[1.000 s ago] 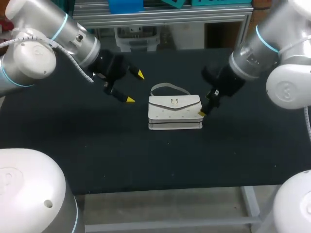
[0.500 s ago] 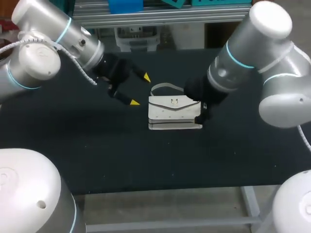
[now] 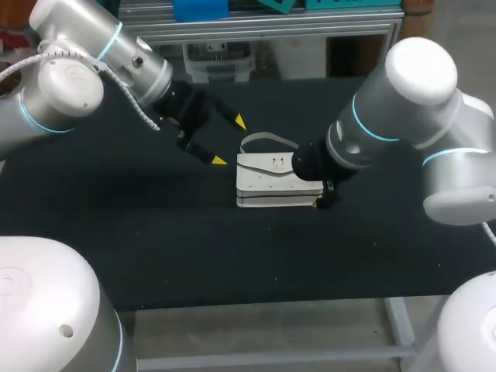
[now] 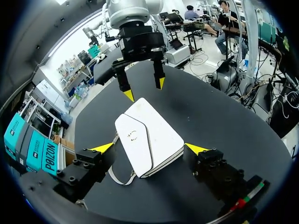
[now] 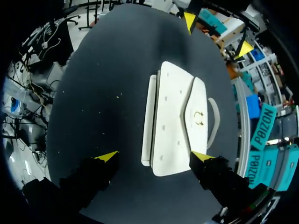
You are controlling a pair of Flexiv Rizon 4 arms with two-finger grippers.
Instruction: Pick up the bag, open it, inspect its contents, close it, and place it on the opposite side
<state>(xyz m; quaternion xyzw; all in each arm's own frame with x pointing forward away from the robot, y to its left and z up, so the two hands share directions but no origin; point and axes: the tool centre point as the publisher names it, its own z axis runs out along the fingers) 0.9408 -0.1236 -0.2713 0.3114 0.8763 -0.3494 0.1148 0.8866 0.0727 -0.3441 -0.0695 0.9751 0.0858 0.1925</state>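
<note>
White handbag [image 3: 277, 184] lies flat on the black table [image 3: 155, 240], about mid-table. Flap is closed, with a small metal clasp [image 3: 277, 163] on its front. The strap [image 3: 267, 139] loops out on the far side, flat on the table.

Left gripper [image 3: 230, 141] sits off the bag's left end, near the strap side. Fingers are spread wide and hold nothing, and the head view shows a gap between both yellow tips and the bag. In the left wrist view the bag [image 4: 149, 137] sits ahead of and below the spread fingers, strap end toward that gripper. The right arm's 2 tips show beyond the bag's far end.

Right arm [image 3: 403, 116] comes in over the bag's right end, and its wrist hides most of that gripper in the head view. In the right wrist view the right gripper [image 5: 154, 156] is spread apart, straddling the bag's near end. 1 finger [image 5: 202, 156] is just beside the flap-side edge; can't tell if it touches. The other is well off on the bare table, so no grip on the bag.
</note>
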